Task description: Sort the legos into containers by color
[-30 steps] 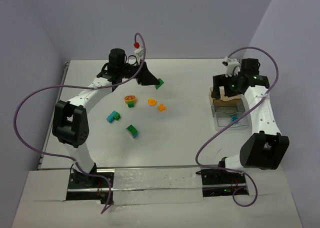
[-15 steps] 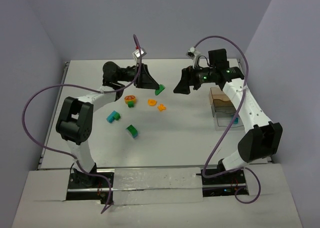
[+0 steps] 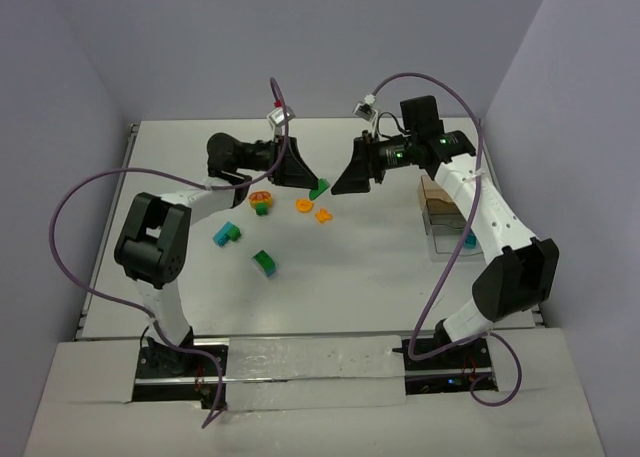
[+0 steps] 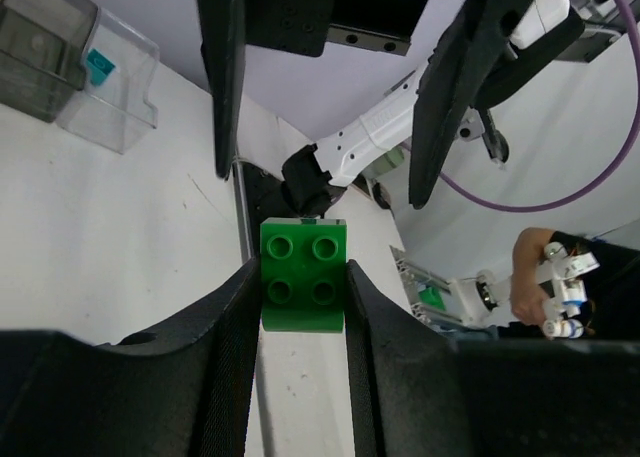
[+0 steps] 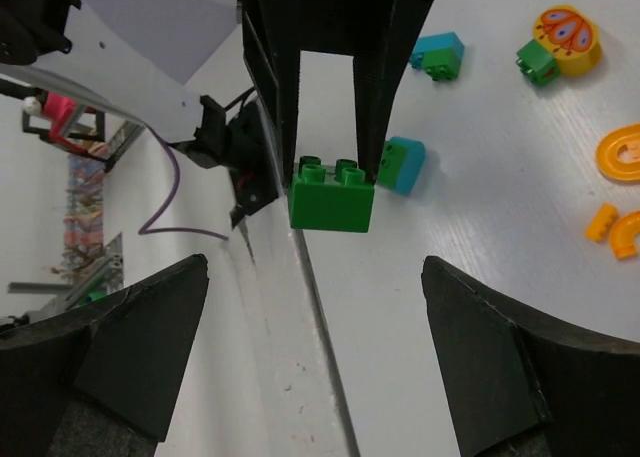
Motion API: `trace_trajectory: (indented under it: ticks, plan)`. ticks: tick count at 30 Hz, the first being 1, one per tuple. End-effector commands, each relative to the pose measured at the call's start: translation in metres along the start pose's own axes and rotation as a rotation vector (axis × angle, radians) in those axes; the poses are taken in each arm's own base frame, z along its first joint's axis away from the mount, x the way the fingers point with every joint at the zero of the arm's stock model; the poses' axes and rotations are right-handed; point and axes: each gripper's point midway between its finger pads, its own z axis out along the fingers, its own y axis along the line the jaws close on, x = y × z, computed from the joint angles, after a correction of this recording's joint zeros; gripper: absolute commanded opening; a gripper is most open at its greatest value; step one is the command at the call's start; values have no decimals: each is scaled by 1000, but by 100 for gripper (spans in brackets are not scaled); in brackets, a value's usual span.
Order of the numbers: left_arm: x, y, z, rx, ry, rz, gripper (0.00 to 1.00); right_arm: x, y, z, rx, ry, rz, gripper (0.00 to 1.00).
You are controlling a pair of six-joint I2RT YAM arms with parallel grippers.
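Note:
My left gripper point(image 3: 308, 180) is shut on a green four-stud brick point(image 4: 303, 289), which also shows in the top view point(image 3: 319, 188), and holds it high above the table. My right gripper point(image 3: 340, 185) is open and empty. It faces the left one, a short way from the brick point(image 5: 332, 195), its fingers point(image 5: 130, 357) spread wide. Loose legos lie on the table: an orange round one on green point(image 3: 261, 201), an orange ring point(image 3: 304, 204), an orange piece point(image 3: 323, 215), a teal one point(image 3: 227, 233) and a green-teal one point(image 3: 265, 263). The tan container point(image 3: 435, 191) adjoins the clear container point(image 3: 448, 239).
A teal brick point(image 3: 468, 240) lies in the clear container. Purple cables arc over both arms. A red ball point(image 3: 272, 109) tips the left cable. The table's back edge meets the wall just behind the grippers.
My right arm has swung left from over the containers and now faces the left gripper. My left gripper has turned and risen slightly, still holding the green brick.

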Motion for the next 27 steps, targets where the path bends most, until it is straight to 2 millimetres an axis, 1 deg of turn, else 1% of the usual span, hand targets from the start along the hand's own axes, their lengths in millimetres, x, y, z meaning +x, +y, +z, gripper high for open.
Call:
trace_trajectory:
  ticks: [1,4,5,8,15,18,22,24,26,27]
  plan:
    - [-6,-18,5,-3,5,211,0,-7,15,7,-83,8,62,94]
    - [-6,-15,7,-28,11,216,0,-7,10,9,-65,0,70,94]
    - [-7,-16,9,-31,13,253,0,-7,9,10,-62,0,73,94]
    - [-4,-17,12,-39,27,229,0,-10,6,10,-41,-9,60,93]
    - [-2,-13,16,-41,32,220,0,-14,18,11,-59,-12,11,86]
    - [-2,-12,17,-40,34,215,0,-11,23,14,-57,4,-14,81]
    - [-2,-12,19,-39,36,213,0,-4,23,21,-46,28,-34,72]
    - [-2,-11,18,-43,37,213,0,-1,19,24,-31,34,-49,64]
    - [-2,-11,18,-45,38,211,0,-1,18,24,-29,36,-48,60]
    - [-1,-11,18,-47,39,215,0,0,17,25,-28,37,-48,54]
